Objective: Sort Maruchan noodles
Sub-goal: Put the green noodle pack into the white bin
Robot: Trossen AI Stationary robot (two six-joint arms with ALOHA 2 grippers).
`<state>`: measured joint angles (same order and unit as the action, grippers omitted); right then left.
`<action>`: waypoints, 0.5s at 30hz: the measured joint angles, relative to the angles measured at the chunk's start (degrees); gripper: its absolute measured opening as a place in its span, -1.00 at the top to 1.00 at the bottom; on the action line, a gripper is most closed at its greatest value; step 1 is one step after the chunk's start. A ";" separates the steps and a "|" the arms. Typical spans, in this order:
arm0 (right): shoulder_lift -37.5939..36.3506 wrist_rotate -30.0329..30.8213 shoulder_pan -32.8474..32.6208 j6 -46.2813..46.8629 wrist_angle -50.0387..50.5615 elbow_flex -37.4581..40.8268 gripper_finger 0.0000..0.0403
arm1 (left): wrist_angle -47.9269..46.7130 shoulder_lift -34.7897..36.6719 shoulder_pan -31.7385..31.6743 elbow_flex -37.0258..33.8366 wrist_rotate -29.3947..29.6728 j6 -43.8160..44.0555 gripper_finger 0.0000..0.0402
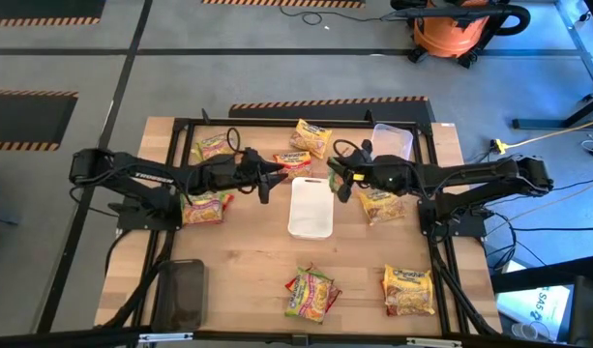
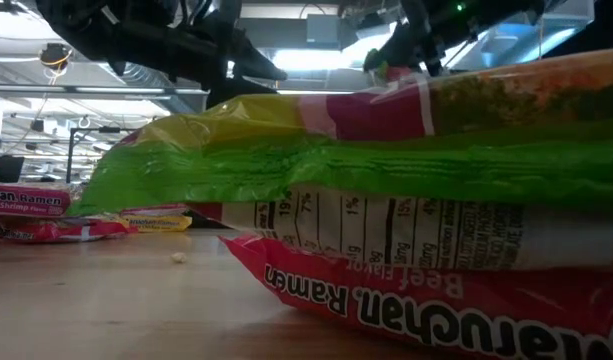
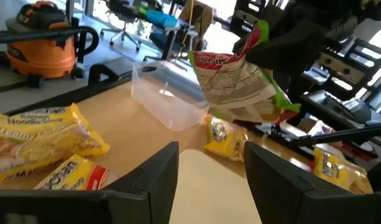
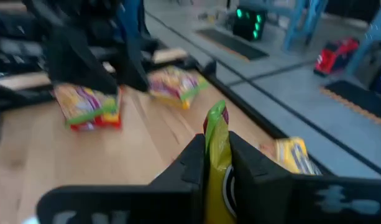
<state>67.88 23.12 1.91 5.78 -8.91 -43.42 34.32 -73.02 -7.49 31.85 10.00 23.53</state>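
Note:
My right gripper [image 4: 217, 163] is shut on one packet of Maruchan noodles [image 3: 237, 81], held in the air over the far end of the white tray [image 1: 311, 208]. My left gripper [image 3: 210, 171] faces it from the table's left, open, with nothing between its fingers. Other noodle packets lie flat on the table: two beside the left arm [image 1: 211, 147] [image 1: 207, 207], two at the far middle [image 1: 312, 136] [image 1: 294, 162], one under the right arm [image 1: 381, 205]. More lie at the near edge [image 1: 312, 294] [image 1: 409, 289]. My right gripper pinches the packet's crimped upper end [image 4: 216, 127] between its two fingers, and the edge sticks out past the fingertips. The fingers come nearly level from the table's right. The packet's body [image 3: 234, 87] hangs below them, clear of the table.
A clear tray [image 1: 393, 142] stands at the far right and a dark tray [image 1: 185, 295] at the near left corner. The low view is mostly filled by stacked packets [image 2: 406, 180] right in front of the camera. Bare wood lies between the white tray and the near packets.

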 joint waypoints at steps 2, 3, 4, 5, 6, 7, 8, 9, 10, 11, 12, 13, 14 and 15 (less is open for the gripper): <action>0.31 0.07 -0.02 -0.83 -1.42 0.00 0.86 | 1.45 -0.36 0.04 -0.02 0.34 -0.04 0.13; 0.33 0.35 -0.02 -1.39 -1.54 0.02 0.86 | 2.08 -0.66 0.14 0.00 0.94 -0.02 0.13; 0.57 0.70 -0.02 -1.68 -2.21 0.02 0.86 | 1.96 -0.86 0.49 0.00 2.28 -0.04 0.13; 0.94 1.37 0.00 -1.81 -3.03 0.02 0.86 | 1.97 -0.95 0.90 -0.02 3.84 -0.11 0.13; 1.20 1.93 0.00 -1.84 -3.01 0.02 0.86 | 2.33 -0.96 1.49 -0.02 5.31 -0.41 0.13; 1.65 2.63 0.00 -2.11 -3.12 0.02 0.86 | 3.46 -1.16 2.12 -0.02 6.18 -1.28 0.14; 2.25 2.89 0.00 -2.71 -4.06 0.02 0.86 | 5.12 -1.72 2.78 0.01 6.77 -2.30 0.14; 2.86 3.09 0.00 -3.08 -4.94 0.02 0.86 | 6.20 -2.37 3.54 0.01 7.07 -3.16 0.14; 3.51 3.33 0.00 -3.27 -5.78 0.02 0.86 | 7.65 -3.04 4.22 -0.07 7.28 -3.69 0.14; 4.30 3.45 0.00 -3.31 -7.04 0.02 0.86 | 9.73 -3.83 4.76 -0.06 7.18 -3.96 0.13; 5.14 3.44 0.00 -3.53 -8.65 0.02 0.86 | 11.06 -4.60 5.10 0.24 6.94 -3.96 0.13; 5.87 3.44 0.00 -4.20 -10.11 0.02 0.86 | 11.17 -5.35 5.26 0.99 6.50 -3.51 0.12; 6.61 3.47 0.00 -4.92 -11.82 0.02 0.86 | 10.87 -6.01 5.25 1.68 5.79 -2.78 0.10; 7.37 3.45 0.00 -5.63 -14.13 0.02 0.86 | 10.42 -6.84 5.22 2.44 5.04 -2.26 0.08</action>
<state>75.24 26.57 1.91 0.16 -23.04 -43.40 44.75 -79.86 -2.26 34.29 15.04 21.27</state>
